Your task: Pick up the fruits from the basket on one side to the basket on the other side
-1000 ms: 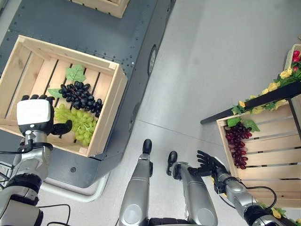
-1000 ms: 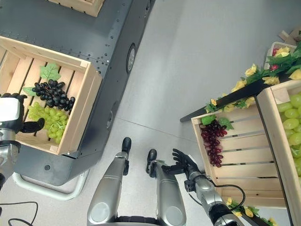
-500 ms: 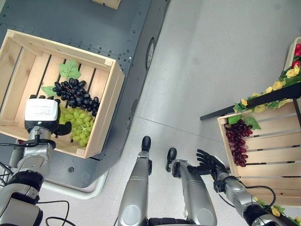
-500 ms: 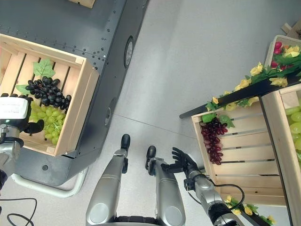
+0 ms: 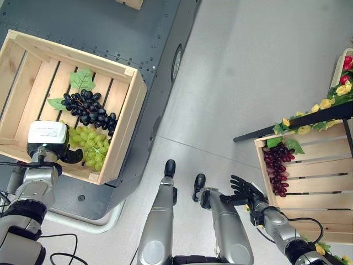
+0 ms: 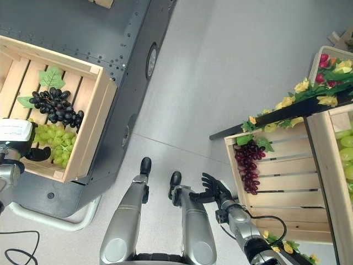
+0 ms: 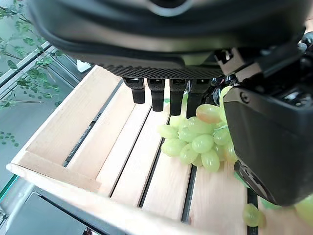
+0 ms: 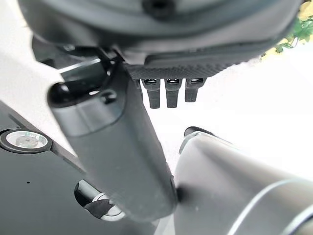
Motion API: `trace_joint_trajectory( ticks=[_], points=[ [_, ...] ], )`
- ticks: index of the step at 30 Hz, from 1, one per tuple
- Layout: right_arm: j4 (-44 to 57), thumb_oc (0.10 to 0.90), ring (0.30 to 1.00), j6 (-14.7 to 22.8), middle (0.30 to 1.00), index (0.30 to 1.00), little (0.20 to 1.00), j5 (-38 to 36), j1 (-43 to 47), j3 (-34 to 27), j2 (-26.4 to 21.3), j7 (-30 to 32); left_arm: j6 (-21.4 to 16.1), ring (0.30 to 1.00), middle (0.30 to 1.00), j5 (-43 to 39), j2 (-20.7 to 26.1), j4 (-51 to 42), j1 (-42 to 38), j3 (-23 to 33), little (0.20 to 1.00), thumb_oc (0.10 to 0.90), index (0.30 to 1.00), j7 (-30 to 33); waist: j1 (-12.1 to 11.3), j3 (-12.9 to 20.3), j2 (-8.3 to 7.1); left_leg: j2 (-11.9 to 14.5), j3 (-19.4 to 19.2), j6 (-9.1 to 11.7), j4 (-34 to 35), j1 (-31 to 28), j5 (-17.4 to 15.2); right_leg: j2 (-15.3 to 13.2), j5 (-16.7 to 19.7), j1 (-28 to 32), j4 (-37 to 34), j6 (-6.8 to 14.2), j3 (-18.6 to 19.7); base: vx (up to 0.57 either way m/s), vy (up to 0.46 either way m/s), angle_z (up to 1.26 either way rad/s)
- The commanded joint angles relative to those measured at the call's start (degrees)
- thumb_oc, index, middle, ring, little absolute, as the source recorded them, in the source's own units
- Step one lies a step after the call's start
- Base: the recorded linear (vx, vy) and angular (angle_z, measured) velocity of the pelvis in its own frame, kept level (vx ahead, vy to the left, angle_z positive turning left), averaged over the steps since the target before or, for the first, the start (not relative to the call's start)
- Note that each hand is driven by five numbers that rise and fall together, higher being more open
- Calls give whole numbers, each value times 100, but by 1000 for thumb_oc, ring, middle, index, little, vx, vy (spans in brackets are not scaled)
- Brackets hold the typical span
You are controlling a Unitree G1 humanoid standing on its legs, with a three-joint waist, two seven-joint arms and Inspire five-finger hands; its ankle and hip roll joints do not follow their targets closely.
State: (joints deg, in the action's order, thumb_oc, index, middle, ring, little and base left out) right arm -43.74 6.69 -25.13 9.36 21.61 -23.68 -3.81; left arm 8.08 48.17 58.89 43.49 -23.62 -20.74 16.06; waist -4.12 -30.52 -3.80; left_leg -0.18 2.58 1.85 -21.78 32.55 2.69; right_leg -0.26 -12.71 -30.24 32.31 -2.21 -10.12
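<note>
I see a dark grey platform point(image 5: 110, 33) taking up the left of the scene, with pale floor point(image 5: 248, 72) to its right. On the platform sits the left wooden crate point(image 5: 135, 105), a slatted box. On my right stands a second wooden crate point(image 5: 325, 176), trimmed along its top with yellow flowers and green leaves point(image 5: 317, 102).

Inside the left crate lie two bunches. The black grapes point(image 5: 88, 109) rest near the middle with green leaves point(image 5: 81, 81) beside them, and the green grapes point(image 5: 88, 146) lie just below them, touching, near the crate's front wall. In the right crate a bunch of red grapes point(image 5: 277, 168) hangs against the inner left wall under a green leaf point(image 5: 295, 145).

My left hand point(image 5: 52, 144) is down inside the left crate, right against the green grapes. In the left wrist view the fingers point(image 7: 159, 95) point straight toward the slats and the thumb point(image 7: 274, 147) sits beside the bunch point(image 7: 198, 139); nothing is clasped, so I read the hand as released.

My right hand point(image 5: 246, 193) hangs low over the floor, just left of the right crate, fingers spread and relaxed, holding nothing.
</note>
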Motion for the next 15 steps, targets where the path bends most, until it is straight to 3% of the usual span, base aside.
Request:
trace_joint_trajectory(
  ticks=[1,10,12,15],
  points=[
    [331,800,900,176,900,900,900,-57,-351,-19,-160,70,88,900,900,262,603,-89,197,682,900,800,900,335,44,73,211,-363,-549,-88,-320,29,-575,178,277,545,-723,158,-35,0,0,0],
    [199,800,900,290,900,900,900,-96,-413,-2,-114,26,-123,900,900,494,746,-116,90,698,900,800,900,1331,49,73,183,-345,-582,-80,-390,-2,-633,173,270,602,-714,160,-49,4,-1,0],
    [173,800,900,296,900,900,900,-106,-391,26,-101,25,-298,900,900,709,691,-91,19,564,900,800,900,1225,55,73,175,-338,-594,-89,-419,10,-658,174,252,570,-663,151,-55,0,0,0],
    [186,800,900,254,900,900,900,-84,-372,16,-102,50,-236,900,900,625,563,-97,45,455,900,800,900,1274,68,73,195,-344,-592,-83,-443,31,-666,169,248,530,-620,152,-44,6,10,-1]
  ],
)
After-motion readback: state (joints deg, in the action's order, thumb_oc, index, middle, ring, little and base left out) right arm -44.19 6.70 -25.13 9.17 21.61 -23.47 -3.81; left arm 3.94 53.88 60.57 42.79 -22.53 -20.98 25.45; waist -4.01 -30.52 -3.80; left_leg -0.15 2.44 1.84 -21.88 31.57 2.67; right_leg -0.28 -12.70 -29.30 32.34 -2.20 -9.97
